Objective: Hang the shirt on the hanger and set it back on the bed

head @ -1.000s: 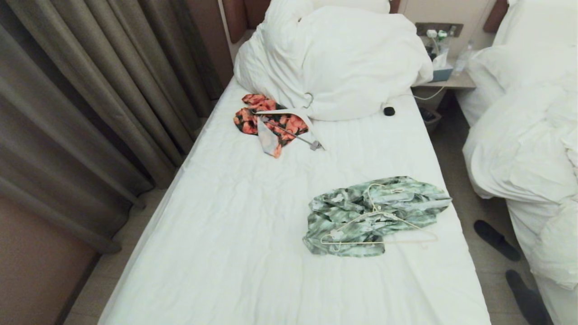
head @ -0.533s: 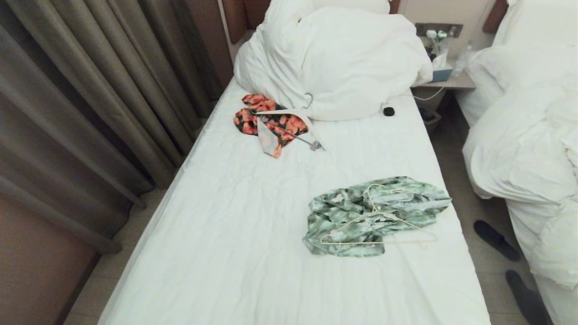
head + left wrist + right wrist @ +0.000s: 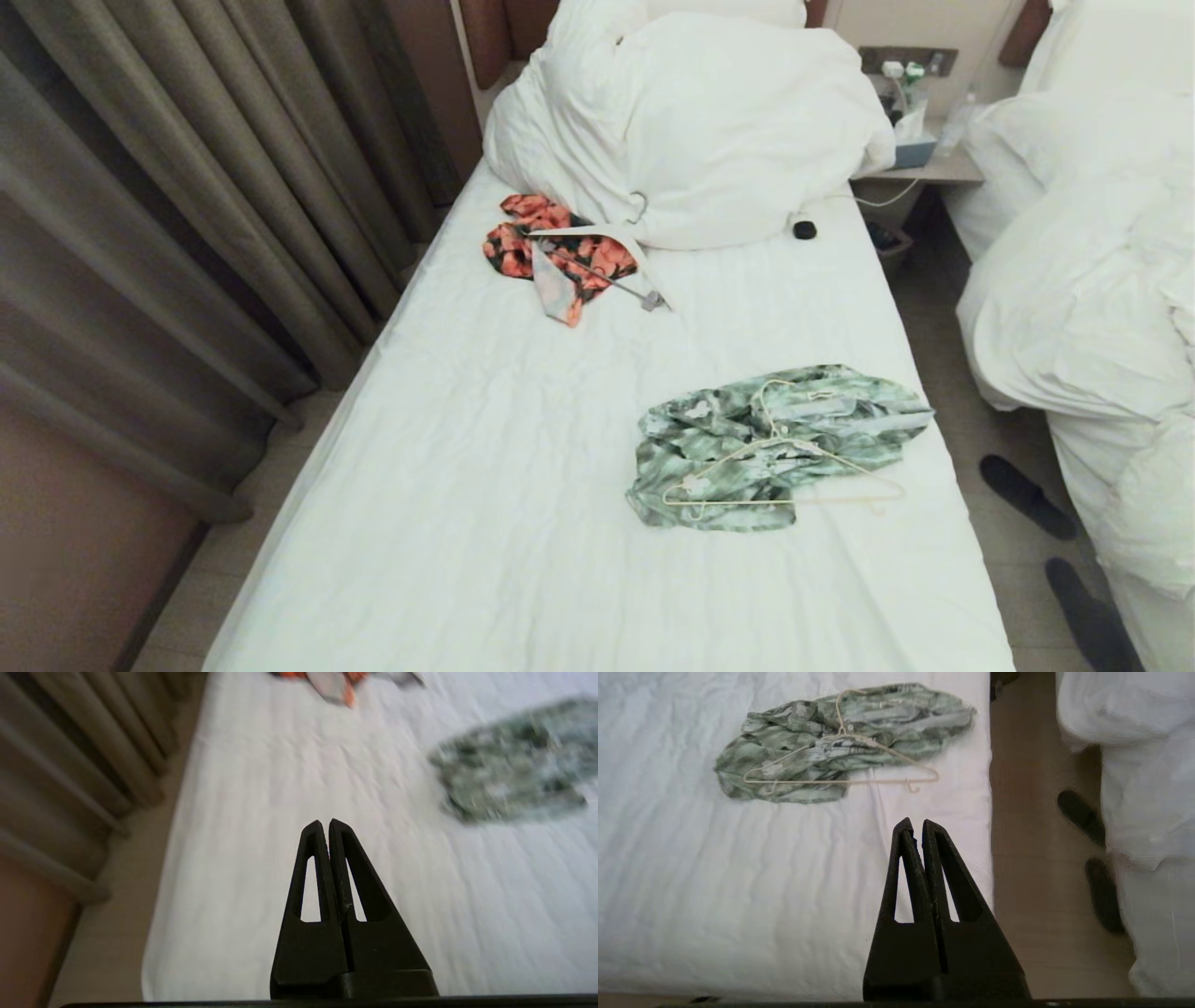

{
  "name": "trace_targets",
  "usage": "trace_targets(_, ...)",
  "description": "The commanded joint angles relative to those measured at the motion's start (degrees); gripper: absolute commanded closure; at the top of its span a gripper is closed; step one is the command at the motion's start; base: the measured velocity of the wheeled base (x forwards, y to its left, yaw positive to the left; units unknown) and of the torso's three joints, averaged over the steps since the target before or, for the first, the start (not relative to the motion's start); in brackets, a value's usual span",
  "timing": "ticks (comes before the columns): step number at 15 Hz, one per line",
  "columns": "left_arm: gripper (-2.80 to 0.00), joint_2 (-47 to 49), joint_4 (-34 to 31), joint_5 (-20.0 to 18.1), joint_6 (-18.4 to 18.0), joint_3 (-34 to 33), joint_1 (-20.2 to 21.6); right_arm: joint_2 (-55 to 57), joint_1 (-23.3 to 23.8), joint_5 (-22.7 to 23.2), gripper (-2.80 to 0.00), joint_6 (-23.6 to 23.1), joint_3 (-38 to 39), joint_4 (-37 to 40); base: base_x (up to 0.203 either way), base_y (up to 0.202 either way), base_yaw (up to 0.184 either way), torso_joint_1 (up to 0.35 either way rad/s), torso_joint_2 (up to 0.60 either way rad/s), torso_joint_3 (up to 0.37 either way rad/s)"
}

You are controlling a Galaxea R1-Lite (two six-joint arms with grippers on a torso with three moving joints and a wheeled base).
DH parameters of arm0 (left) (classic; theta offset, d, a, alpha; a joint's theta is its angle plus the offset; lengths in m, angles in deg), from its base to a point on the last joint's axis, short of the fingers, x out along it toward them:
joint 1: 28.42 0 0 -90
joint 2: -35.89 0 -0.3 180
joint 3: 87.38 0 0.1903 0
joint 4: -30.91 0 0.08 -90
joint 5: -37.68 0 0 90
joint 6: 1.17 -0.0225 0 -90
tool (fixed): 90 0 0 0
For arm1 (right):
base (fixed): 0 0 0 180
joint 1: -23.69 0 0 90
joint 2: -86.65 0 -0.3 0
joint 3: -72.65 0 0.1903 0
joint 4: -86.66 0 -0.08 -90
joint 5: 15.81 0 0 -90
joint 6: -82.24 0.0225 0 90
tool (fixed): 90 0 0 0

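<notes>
We are noting both grippers, left (image 3: 325,822) and right (image 3: 916,821), hovering closed and empty; wire hanger (image 3: 782,471) is lying atop the crumpled shirt (image 3: 738,439), unthreaded.

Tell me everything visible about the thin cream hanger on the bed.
The hanger is a thin cream wire triangle with a slim hook and small notch hooks near the ends of its bottom bar. It lies flat on top of the crumpled green shirt, not threaded into it, hook pointing toward the head of the bed. One end of the bar reaches past the shirt onto the bare sheet. No hand touches it.
</notes>
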Motion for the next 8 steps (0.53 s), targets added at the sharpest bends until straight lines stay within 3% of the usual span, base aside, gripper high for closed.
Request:
trace_targets(1,0.0,0.01,-1.9,-1.05,-0.77,-0.07,0.0,-0.26,-0.04,0.16,0.0,-1.98,5.05,-6.98,0.0,0.0,0.0,0.0,0.0,0.0)
trace_targets(2,0.0,0.01,-1.81,-1.15,-0.86,-0.07,0.0,-0.26,-0.04,0.6,0.0,-3.76,6.52,-9.84,0.0,0.0,0.0,0.0,0.0,0.0)
trace_targets(8,0.0,0.01,-1.81,-0.98,-0.33,-0.07,0.0,-0.22,-0.04,1.03,0.0,-2.1,6.58,-9.95,0.0,0.0,0.0,0.0,0.0,0.0)
